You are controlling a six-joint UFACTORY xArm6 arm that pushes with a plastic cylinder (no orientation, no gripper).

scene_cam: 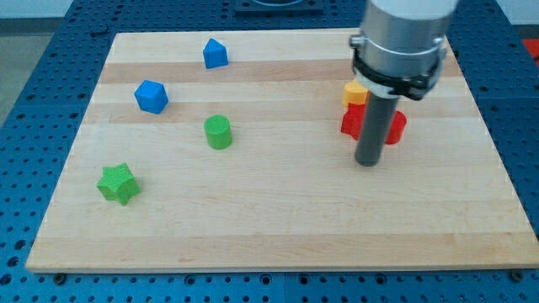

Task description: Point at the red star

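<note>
my tip (367, 162) just below red star (396, 124), rod hiding star's right part

One raised, downward-angled view across the whole wooden board (278, 227), perhaps frontal.

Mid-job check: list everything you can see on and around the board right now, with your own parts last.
Wooden board: one, pale wood, fills most of the view.
Blue perforated table: one, blue, around the board.
Blue triangular block: one, blue, view's top, left of centre.
Blue hexagon-like block: one, blue, upper left.
Green cylinder block: one, green, left of centre.
Green star block: one, green, lower left.
Yellow block: one, yellow, right of centre, shape partly hidden by the arm.
Red star block: one, red, just below the yellow block, partly behind the rod.
My tip: one, dark rod end, at the red star's lower edge.
</note>
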